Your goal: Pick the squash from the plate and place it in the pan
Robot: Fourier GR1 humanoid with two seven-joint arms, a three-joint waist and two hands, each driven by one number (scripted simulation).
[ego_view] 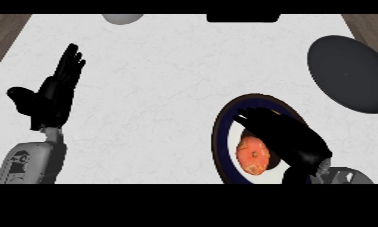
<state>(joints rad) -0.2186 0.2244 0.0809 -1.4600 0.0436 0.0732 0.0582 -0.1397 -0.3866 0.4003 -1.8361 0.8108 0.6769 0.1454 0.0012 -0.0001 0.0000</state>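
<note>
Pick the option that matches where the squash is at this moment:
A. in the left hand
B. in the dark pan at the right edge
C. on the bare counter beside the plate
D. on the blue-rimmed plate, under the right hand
D: the orange squash lies on the plate, with the right hand over it, while the pan holds nothing.

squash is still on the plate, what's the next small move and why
Probably curl the right hand round the squash: the hand lies over it on the plate, fingers straight, not yet gripping. The pan waits to the upper right. The left hand rests open at the left.
</note>
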